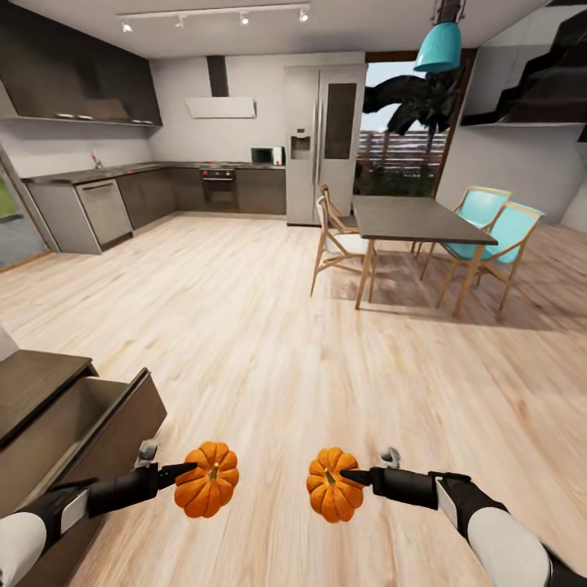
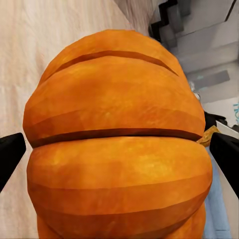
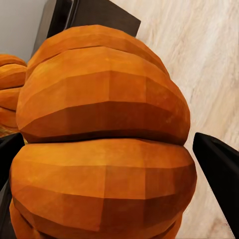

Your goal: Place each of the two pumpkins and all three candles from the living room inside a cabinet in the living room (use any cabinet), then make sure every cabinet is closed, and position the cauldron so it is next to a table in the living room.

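Holding one pumpkin each, the two arms reach forward and slightly inward over the floor. The left pumpkin is pinched by the left gripper; the right pumpkin is pinched by the right gripper. Both pumpkins hang in the air above the wooden floor, near each other but apart, low in the head view. Each one is tilted so that its short stem is seen from above, toward the camera; the stem axis stands roughly upright, leaning a little. In the left wrist view the left pumpkin sits between two black fingers, and its ribs run across the picture. In the right wrist view the right pumpkin sits the same way between black fingers, and the other pumpkin shows behind it at the edge.

Both forearms are white with black wrists and lie almost level, pointing at each other.

Beside the left arm the dark-brown cabinet has one drawer pulled out, with a dark inside. Farther away stand a grey dining table with wooden chairs, two of them with turquoise seats, a kitchen counter, a tall fridge and a turquoise lamp hanging from the ceiling.
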Controlling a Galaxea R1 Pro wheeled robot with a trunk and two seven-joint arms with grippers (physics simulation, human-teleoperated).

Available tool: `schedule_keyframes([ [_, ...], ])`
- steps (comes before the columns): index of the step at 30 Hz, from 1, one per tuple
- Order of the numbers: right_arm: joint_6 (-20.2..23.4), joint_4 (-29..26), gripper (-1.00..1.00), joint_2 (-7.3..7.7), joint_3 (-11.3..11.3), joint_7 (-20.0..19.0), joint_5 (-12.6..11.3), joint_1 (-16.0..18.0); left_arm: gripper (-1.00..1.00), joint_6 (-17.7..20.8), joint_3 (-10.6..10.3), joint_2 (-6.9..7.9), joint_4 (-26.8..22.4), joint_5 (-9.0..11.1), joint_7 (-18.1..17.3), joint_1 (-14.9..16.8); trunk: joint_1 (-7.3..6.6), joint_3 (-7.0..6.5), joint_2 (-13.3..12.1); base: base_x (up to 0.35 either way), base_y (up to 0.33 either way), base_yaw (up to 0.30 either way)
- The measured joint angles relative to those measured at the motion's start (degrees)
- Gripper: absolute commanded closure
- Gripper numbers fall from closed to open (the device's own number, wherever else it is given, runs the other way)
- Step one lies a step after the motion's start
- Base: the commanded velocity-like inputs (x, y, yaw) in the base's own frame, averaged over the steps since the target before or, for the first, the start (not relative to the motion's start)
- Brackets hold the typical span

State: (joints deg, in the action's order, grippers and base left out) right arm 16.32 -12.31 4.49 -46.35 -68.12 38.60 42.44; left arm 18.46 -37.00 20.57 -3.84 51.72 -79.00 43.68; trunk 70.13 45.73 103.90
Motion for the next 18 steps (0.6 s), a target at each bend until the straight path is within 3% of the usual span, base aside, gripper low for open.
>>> schedule_keyframes([
  [6, 0.0, 0.0, 1.00, -0.01, 0.0, 0.0, 0.0, 0.0, 1.00, 0.0, 0.1, 0.00, 0.0, 0.0, 0.0, 0.0, 0.00, 0.00, 0.0, 0.241, 0.000, 0.286],
  [13, 0.0, 0.0, 1.00, 0.00, 0.0, 0.0, 0.0, 0.0, 1.00, -0.1, 0.0, 0.08, 0.0, 0.0, -0.1, 0.0, 0.00, 0.00, 0.0, 0.022, -0.001, 0.286],
  [18, 0.0, 0.0, 1.00, -0.01, -0.1, 0.0, 0.0, 0.0, 1.00, -0.1, 0.7, 0.08, 0.0, 0.1, -0.3, 0.0, 0.00, 0.00, 0.0, 0.150, -0.206, 0.286],
])
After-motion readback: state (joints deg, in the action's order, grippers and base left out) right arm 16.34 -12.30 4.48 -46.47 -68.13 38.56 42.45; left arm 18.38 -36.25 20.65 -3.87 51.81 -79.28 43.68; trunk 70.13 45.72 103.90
